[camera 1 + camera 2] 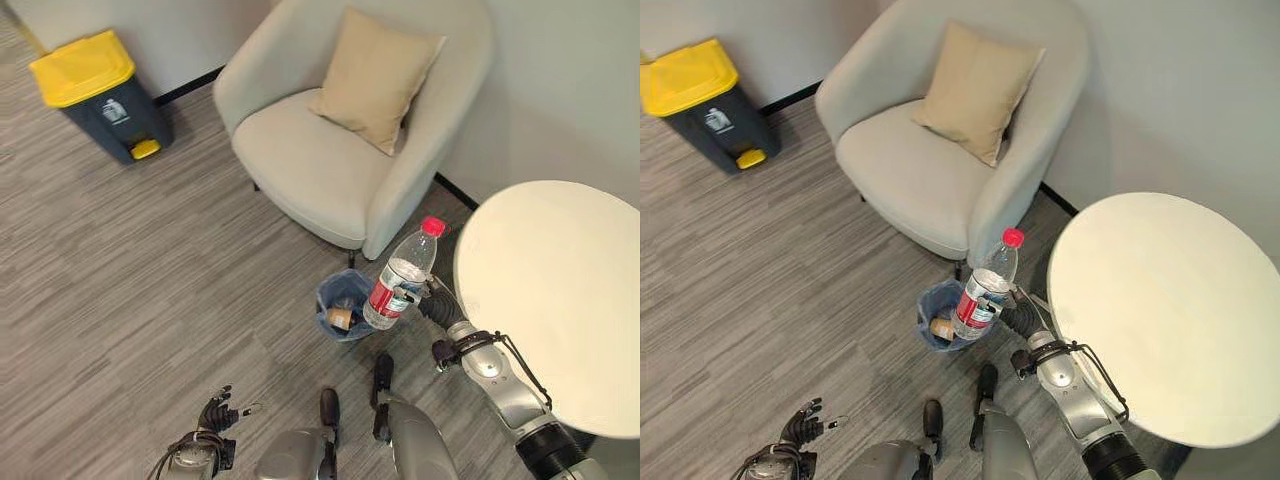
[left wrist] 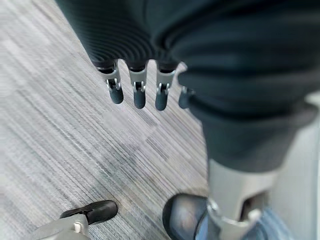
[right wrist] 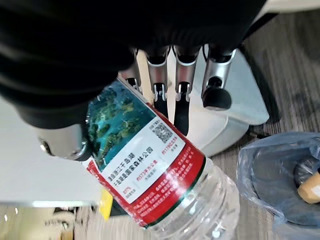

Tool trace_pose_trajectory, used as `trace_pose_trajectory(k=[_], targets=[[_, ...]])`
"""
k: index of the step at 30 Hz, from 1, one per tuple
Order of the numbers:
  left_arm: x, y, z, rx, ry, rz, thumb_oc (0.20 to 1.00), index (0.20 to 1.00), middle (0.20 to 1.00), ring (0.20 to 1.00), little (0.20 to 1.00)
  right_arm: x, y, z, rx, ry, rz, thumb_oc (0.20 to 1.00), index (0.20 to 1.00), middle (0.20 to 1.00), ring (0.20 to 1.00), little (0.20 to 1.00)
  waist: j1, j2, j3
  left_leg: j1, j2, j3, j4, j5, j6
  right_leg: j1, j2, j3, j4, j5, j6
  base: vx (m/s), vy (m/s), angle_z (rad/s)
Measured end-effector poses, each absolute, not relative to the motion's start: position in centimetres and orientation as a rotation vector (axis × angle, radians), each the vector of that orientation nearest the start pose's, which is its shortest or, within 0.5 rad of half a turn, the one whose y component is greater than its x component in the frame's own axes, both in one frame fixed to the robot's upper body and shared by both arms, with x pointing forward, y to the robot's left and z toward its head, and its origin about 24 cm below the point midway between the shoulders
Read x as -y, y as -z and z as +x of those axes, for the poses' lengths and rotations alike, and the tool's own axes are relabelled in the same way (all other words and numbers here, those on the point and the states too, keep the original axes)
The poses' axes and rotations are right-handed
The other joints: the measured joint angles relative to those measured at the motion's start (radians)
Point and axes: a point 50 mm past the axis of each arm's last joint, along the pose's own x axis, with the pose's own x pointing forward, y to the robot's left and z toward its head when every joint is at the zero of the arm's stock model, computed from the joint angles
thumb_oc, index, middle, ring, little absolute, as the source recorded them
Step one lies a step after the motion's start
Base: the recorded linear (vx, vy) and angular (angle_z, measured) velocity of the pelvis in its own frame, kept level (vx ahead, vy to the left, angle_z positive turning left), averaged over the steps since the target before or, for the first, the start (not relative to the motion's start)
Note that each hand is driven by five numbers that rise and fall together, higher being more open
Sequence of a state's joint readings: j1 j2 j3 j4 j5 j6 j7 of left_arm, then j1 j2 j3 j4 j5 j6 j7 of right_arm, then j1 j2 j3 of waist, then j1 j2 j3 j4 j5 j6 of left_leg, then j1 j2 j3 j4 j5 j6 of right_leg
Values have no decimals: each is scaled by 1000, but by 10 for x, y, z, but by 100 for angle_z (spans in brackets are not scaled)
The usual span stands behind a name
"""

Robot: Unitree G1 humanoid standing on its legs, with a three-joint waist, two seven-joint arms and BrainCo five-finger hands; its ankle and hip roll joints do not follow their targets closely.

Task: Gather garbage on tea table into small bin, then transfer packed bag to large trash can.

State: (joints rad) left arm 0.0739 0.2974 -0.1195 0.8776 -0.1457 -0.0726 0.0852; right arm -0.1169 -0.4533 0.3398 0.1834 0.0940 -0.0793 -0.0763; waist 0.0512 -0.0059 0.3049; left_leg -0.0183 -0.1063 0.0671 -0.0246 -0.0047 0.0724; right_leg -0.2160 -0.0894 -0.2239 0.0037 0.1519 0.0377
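The robot's right hand (image 1: pixel 432 303) has its fingers curled round a clear plastic bottle with a red label and a pink cap (image 1: pixel 400 278). It holds the bottle up in the air, cap on top and tipped a little away from the robot. The bottle is just beside the edge of the round cream surface (image 1: pixel 560 290), between the surface and the chair. In the right wrist view the dark-tipped fingers (image 3: pixel 182 95) press on the label of the bottle.

Below the bottle, on the floor, stands the small round bin with a blue plastic bag inside (image 1: pixel 344 305). It is near the foot of the chair and near the surface. Some small brown bits of garbage (image 1: pixel 340 318) lie in the bag.

The left hand (image 1: pixel 216 414) hangs low over the grey striped carpet floor (image 1: pixel 130 260), well apart from the bin. Its fingers (image 2: pixel 139 92) are loose and hold nothing.

A pale grey round armchair (image 1: pixel 320 160) stands by the wall, and a tan square cushion (image 1: pixel 375 75) leans on its back. Far off, by the wall, stands the big dark grey trash can with a yellow lid and a yellow foot pedal (image 1: pixel 100 92). Its lid is down.
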Motion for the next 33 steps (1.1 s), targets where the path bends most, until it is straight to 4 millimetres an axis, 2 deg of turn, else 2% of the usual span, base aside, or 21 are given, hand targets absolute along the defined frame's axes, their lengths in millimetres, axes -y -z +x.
trace_pose_trajectory(k=[1,3,6,12,13,14,16,17,18,20,22,23,25,26,27,28,29,30,31,32,33], targets=[[-243,129,133,-887,-169,220,1000,1000,1000,1000,1000,173,-26,266,-64,-228,-409,200,200,200,200,200,10,12,-4,10,10,-4,-2,-4,-7,26,11,-10,-21,15,-21,122,-169,44],[-240,134,122,-918,-164,209,1000,1000,1000,1000,1000,177,-27,267,-62,-226,-434,200,200,200,200,200,13,30,-18,29,26,-8,-11,-6,-13,72,33,-28,-76,24,-32,78,-117,17],[-236,136,119,-926,-159,196,1000,1000,1000,1000,1000,186,-33,269,-52,-214,-466,200,200,200,200,200,9,39,-23,38,36,-2,-2,6,-32,94,42,-35,-86,24,-57,46,-62,4],[-233,130,133,-878,-145,200,1000,1000,1000,1000,1000,193,-36,271,-46,-209,-514,200,200,200,200,200,-17,42,-23,-1,49,-3,54,-6,-52,87,51,-42,-86,0,-57,-59,-46,3],[-233,127,141,-854,-132,215,1000,1000,1000,1000,1000,187,-42,279,-15,-223,-551,200,200,200,200,200,-18,35,-18,-64,49,-2,90,-10,-58,39,48,-46,-73,7,-57,-192,-36,4],[-231,118,160,-795,-95,253,1000,1000,1000,1000,1000,177,-59,296,54,-242,-604,200,200,200,200,200,-16,17,9,-154,51,-3,151,-21,-70,-46,42,-43,-31,13,-59,-218,-23,4],[-223,109,184,-731,-67,258,1000,1000,1000,1000,1000,172,-78,312,120,-238,-651,200,200,200,200,200,-11,29,66,-192,59,-3,157,-32,-58,-95,44,-53,3,17,-63,-174,12,9],[-222,99,197,-674,-68,267,1000,1000,1000,1000,1000,161,-93,327,180,-233,-698,200,200,200,200,200,2,11,98,-276,60,-1,231,-48,-62,-181,29,-49,81,3,-64,-93,31,6],[-221,92,207,-633,-62,278,1000,1000,1000,1000,1000,155,-108,334,237,-232,-736,200,200,200,200,200,4,10,123,-333,60,-2,271,-71,-62,-233,25,-51,114,-23,-81,-124,53,2],[-219,81,226,-579,-71,269,1000,1000,1000,1000,1000,151,-128,343,310,-198,-765,200,200,200,200,200,21,13,196,-390,70,3,299,-66,-52,-291,14,-59,171,-44,-81,-68,31,14],[-220,78,228,-563,-78,278,1000,1000,1000,1000,1000,151,-128,348,303,-194,-803,200,200,200,200,200,22,5,205,-446,72,2,351,-64,-42,-386,-17,-61,328,-138,-73,-82,30,27],[-223,77,229,-558,-89,281,1000,1000,1000,1000,1000,151,-126,350,297,-196,-833,200,200,200,200,200,28,0,207,-492,69,0,401,-76,-46,-444,-32,-56,404,-194,-41,-98,36,45],[-232,67,237,-525,-111,304,1000,1000,1000,1000,1000,149,-144,362,343,-156,-886,200,200,200,200,200,27,-6,218,-625,78,-8,521,-117,-54,-535,-16,-60,414,-183,-25,-73,35,19],[-233,64,242,-513,-114,311,1000,1000,1000,1000,1000,149,-154,366,362,-134,-891,200,200,200,200,200,37,2,236,-645,99,-24,504,-111,-51,-545,-7,-83,410,-179,-34,-164,75,-18],[-234,57,248,-476,-138,288,1000,1000,1000,1000,1000,150,-161,370,376,-106,-900,200,200,200,200,200,51,5,254,-710,127,-1,559,-102,-48,-666,-33,-34,662,-278,-94,-196,79,8],[-233,52,252,-450,-134,303,1000,1000,1000,1000,1000,153,-167,373,384,-77,-909,200,200,200,200,200,37,5,254,-769,116,-14,625,-125,-53,-710,-76,17,779,-334,-82,-99,32,16],[-233,52,252,-450,-134,303,1000,1000,1000,1000,1000,153,-167,373,384,-77,-909,200,200,200,200,200,37,5,254,-769,116,-14,625,-125,-53,-710,-76,17,779,-334,-82,-43,27,7],[-238,35,270,-390,-157,302,1000,1000,1000,1000,1000,153,-196,383,435,1,-944,200,200,200,200,200,55,0,271,-897,128,-41,715,-159,-88,-773,-80,-11,742,-311,-71,-36,38,-14],[-240,35,273,-395,-165,302,1000,1000,1000,1000,1000,144,-200,381,469,-9,-952,200,200,200,200,200,45,-3,272,-909,135,-53,711,-142,-88,-776,-73,-24,725,-279,-68,-45,53,-14],[-235,30,276,-360,-146,305,1000,1000,1000,1000,1000,138,-205,384,487,4,-956,200,200,200,200,200,44,-11,259,-951,137,-52,721,-146,-92,-817,-79,-18,742,-288,-90,-23,41,-3],[-235,17,287,-314,-141,312,1000,1000,1000,1000,1000,129,-230,389,565,25,-950,200,200,200,200,200,35,-13,259,-1018,134,-55,759,-144,-89,-880,-84,-22,767,-287,-96,14,32,6]])
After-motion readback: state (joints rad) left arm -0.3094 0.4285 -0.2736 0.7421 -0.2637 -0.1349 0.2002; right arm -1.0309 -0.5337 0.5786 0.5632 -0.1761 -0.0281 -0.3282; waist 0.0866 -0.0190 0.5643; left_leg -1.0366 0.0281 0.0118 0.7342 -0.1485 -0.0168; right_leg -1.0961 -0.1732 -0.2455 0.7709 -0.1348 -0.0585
